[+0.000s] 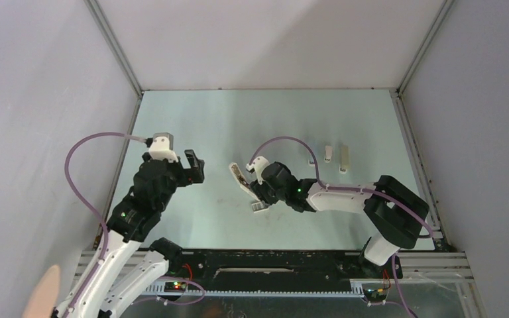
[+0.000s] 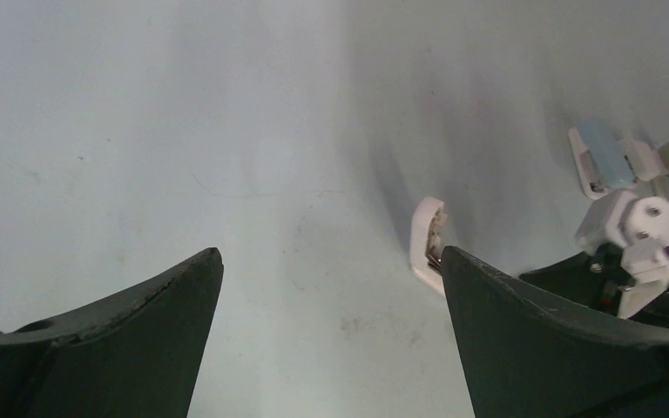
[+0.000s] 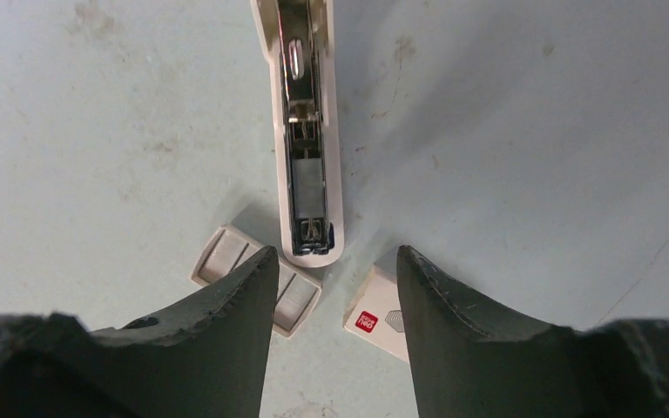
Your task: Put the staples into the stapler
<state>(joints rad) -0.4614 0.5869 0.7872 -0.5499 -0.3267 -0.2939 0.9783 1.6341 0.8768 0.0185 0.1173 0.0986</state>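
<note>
One white stapler (image 3: 307,131) (open), metal channel (image 3: 303,178) exposed

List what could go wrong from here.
1. The right fingers hang over the end of the open stapler, with the staple tray partly hidden beneath one. Coming down could shove either aside.
2. The red-marked sleeve lies close by and might be gripped instead.
3. The left fingers stand open, apart from the stapler, so it may slide.

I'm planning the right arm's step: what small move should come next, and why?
Probably shift the right gripper sideways over the white tray and lower it. Its fingers stand apart and empty, the stapler lies open with its channel showing, and the tray sits beside the stapler's end.
</note>
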